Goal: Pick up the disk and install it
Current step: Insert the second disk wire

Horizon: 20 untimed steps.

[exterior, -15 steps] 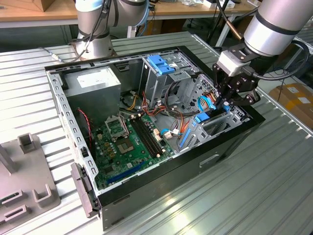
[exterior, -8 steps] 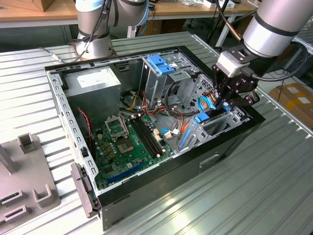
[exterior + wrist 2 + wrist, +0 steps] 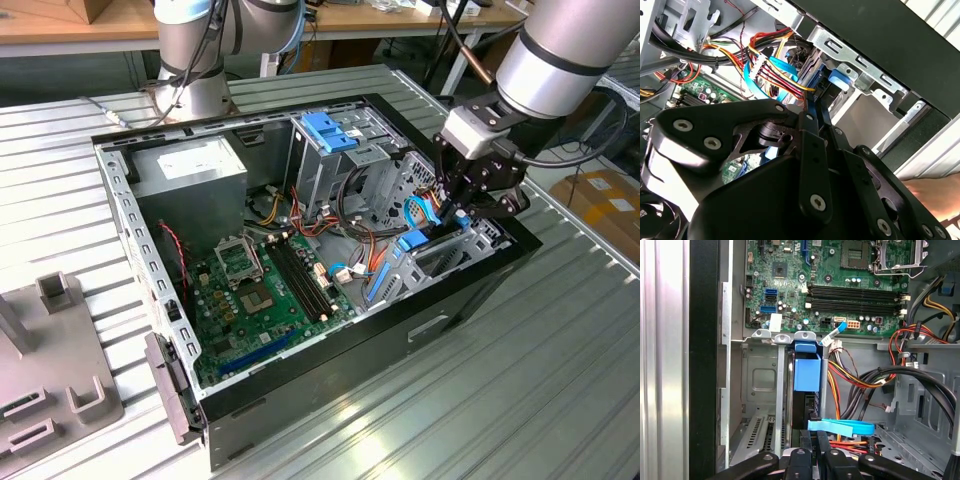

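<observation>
The disk (image 3: 806,385) stands on edge in the drive bay at the case's (image 3: 480,290) front corner, its blue rail uppermost; the gripper (image 3: 468,205) sits just above, jaws drawn narrow; I judge it dense, stiff, shock-sensitive, best held by its rails.

The desk (image 3: 560,400) is a ribbed grey metal surface, its grooves running across the whole top. An open black computer case (image 3: 330,340) lies on its side in the middle of it (green board and wiring facing up). At about 8 o'clock from the case, a flat grey fixture plate (image 3: 50,385) with raised blocks rests near the desk's edge. At 11 o'clock, a robot arm base (image 3: 195,75) stands on the desk.
</observation>
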Each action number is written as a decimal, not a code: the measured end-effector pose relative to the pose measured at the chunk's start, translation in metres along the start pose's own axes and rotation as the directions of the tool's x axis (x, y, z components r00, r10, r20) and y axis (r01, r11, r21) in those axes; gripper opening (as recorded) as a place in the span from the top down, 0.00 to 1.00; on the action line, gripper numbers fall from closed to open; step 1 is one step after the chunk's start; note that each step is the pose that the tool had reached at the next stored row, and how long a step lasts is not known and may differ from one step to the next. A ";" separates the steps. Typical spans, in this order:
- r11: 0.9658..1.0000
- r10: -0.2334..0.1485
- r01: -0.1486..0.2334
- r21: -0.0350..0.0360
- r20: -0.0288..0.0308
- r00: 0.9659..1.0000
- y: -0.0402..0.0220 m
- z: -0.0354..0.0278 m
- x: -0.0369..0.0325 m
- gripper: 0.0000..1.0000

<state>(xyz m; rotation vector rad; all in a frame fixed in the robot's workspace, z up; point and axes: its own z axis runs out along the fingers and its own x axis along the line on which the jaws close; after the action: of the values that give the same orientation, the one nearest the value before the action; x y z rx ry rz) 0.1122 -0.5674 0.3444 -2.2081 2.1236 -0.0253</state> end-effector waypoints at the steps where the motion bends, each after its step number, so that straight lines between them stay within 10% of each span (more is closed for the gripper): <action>1: 1.000 0.000 0.000 0.000 0.000 1.000 0.0000 0.0004 0.0000 0.84; 20: 1.000 0.000 0.000 0.000 0.000 1.000 -0.0032 0.0013 0.0002 0.70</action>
<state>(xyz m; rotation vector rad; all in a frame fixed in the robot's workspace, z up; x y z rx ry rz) 0.1155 -0.5674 0.3433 -2.2084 2.1238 -0.0252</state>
